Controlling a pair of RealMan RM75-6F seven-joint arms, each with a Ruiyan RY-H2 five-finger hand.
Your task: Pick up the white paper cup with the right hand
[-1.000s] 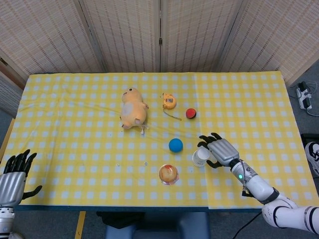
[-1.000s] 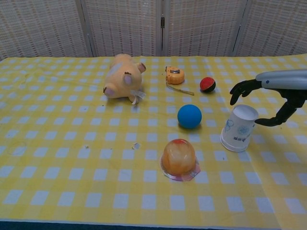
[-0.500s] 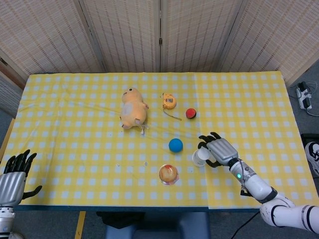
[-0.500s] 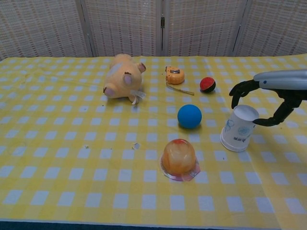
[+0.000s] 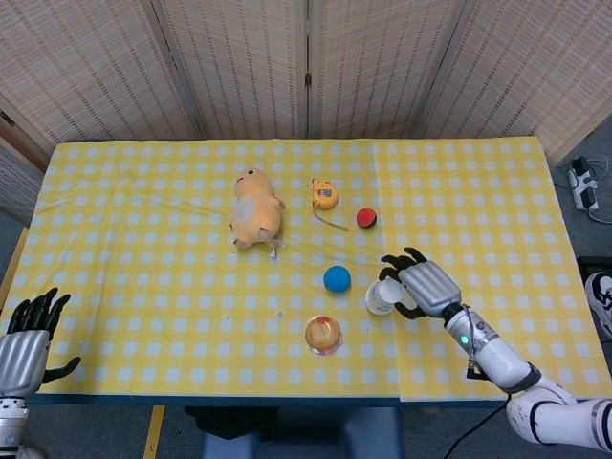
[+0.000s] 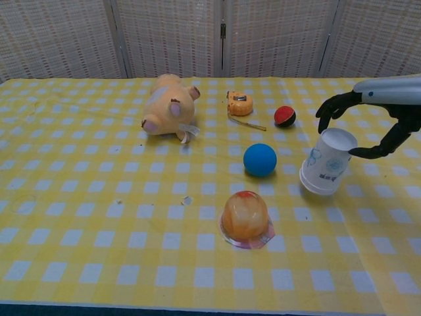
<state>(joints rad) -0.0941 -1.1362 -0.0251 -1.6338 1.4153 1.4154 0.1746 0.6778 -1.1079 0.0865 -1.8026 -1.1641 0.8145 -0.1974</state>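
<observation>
The white paper cup (image 5: pixel 382 296) (image 6: pixel 327 162) with blue print is upside down and tilted, its rim raised slightly off the yellow checked tablecloth (image 5: pixel 143 249). My right hand (image 5: pixel 426 287) (image 6: pixel 387 105) grips its closed end, with fingers curled over the top and the thumb against its right side. My left hand (image 5: pixel 24 339) hangs at the table's near left corner, fingers spread, holding nothing; the chest view does not show it.
A blue ball (image 5: pixel 337 278) (image 6: pixel 260 159) lies just left of the cup. An orange jelly cup (image 5: pixel 323 334) (image 6: pixel 245 217) sits nearer the front. Further back are a red-black ball (image 6: pixel 285 116), an orange tape measure (image 6: pixel 239 103) and a plush toy (image 6: pixel 168 105).
My right hand has closed on the cup's end, and the cup has tipped and risen slightly off the cloth. The left hand has not moved.
</observation>
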